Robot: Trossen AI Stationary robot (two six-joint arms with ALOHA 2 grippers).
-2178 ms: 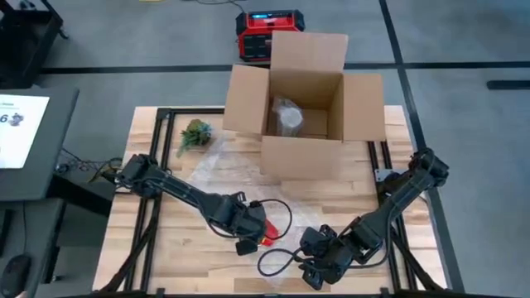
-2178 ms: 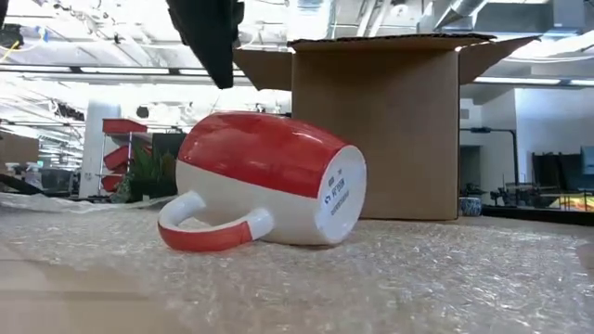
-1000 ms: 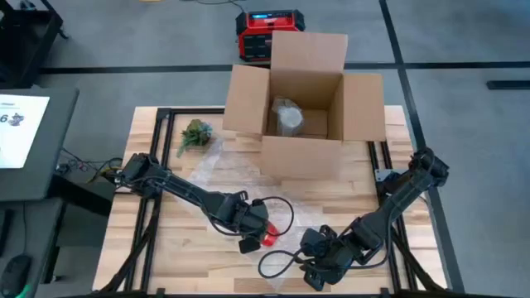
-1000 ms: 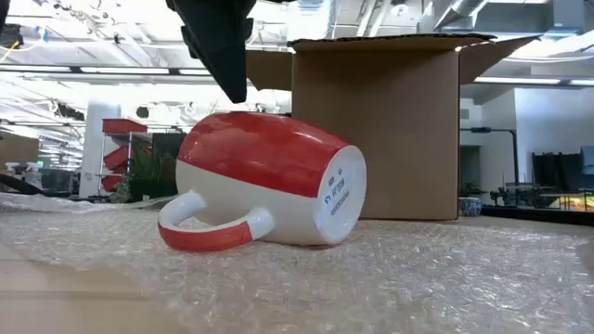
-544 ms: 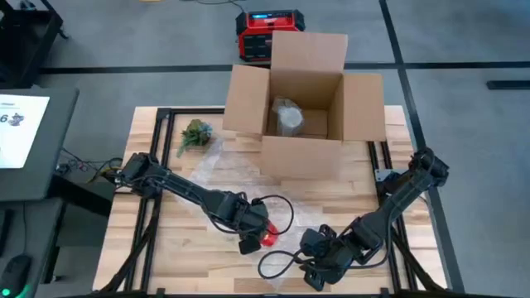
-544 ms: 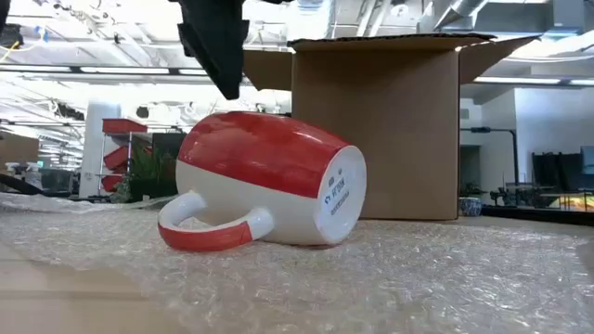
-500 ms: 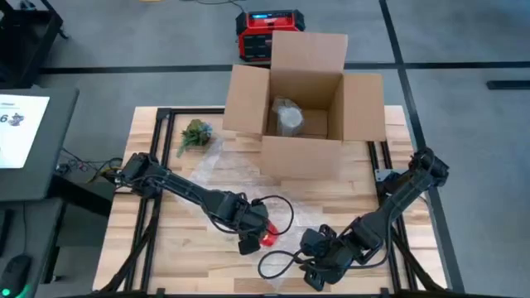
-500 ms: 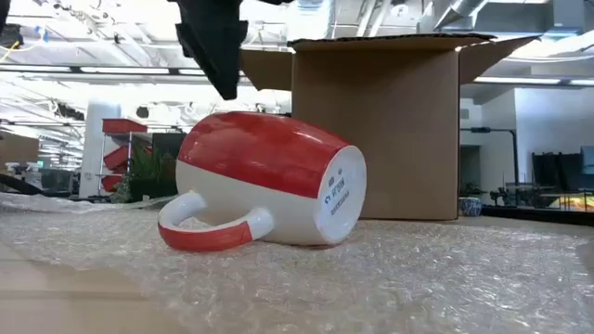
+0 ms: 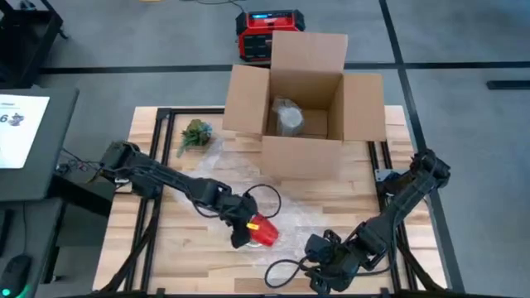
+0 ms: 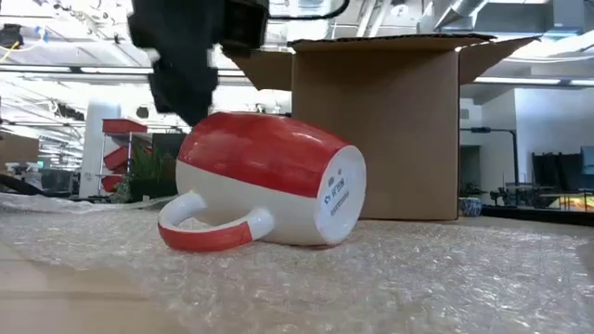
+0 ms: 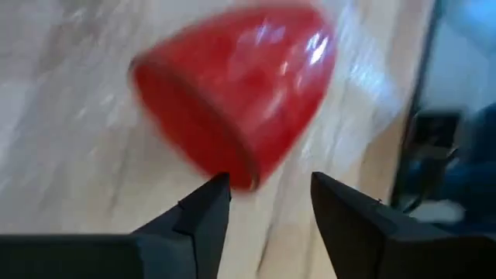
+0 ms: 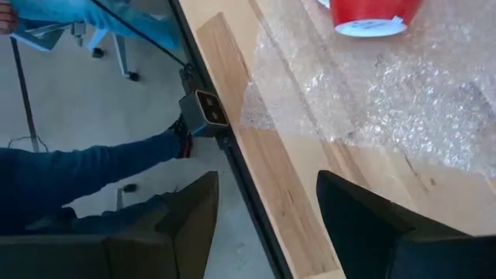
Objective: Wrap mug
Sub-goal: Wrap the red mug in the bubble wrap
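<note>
Lying sideways on bubble wrap, red-and-white mug, left gripper spread beside it.

Robot lab/workshop: wood bench on black frame, grey floor, monitor desk beside.

right gripper: dark fingers spread apart, over the table edge | red-and-white ceramic mug: at 1 o'clock, on clear bubble wrap sheet | light wooden table | person's blue trouser leg: at 9 o'clock
</note>
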